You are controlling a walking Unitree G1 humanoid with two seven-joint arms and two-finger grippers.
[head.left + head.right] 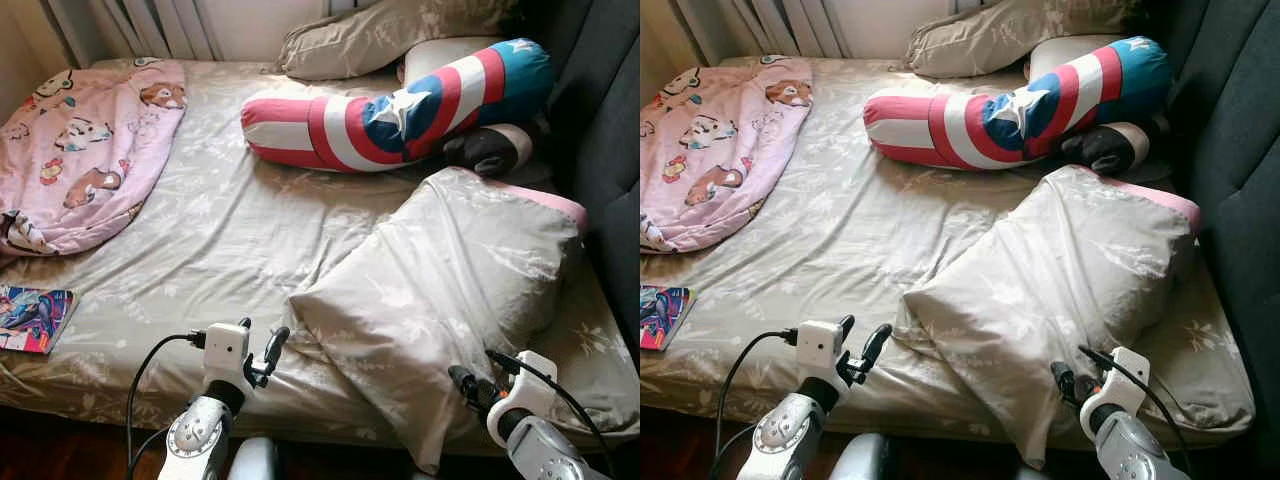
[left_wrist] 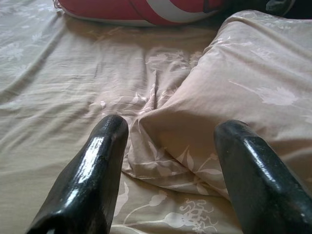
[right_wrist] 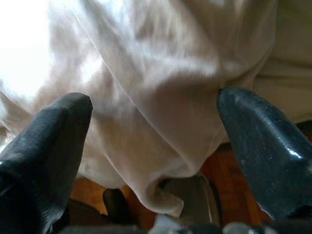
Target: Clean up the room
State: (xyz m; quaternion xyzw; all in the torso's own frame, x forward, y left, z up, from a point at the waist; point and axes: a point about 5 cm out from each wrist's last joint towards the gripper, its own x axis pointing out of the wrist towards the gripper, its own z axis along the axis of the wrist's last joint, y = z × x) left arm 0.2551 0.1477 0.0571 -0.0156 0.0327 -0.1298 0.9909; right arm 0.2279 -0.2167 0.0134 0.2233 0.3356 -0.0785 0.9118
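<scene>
Nothing was yet tidied: pillow (image 1: pixel 450 290) lay askew on bed (image 1: pixel 220 240), apparently ungripped, left gripper (image 1: pixel 262 350) and right gripper (image 1: pixel 470 388) held spread.

Open sheet left of beige pillow (image 1: pixel 450 290), between it and pink blanket (image 1: pixel 85 150). Striped bolster (image 1: pixel 400 105) blocks beyond pillow; dark headboard (image 1: pixel 600 130) walls right. Pillow corner overhangs bed edge (image 1: pixel 120 400).

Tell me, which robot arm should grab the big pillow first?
Probably the right. The right end effector is open at the pillow's corner hanging over the bed edge, with cloth between its fingers in the wrist view. The left end effector, also open, sits beside the pillow's other near corner, apart.
</scene>
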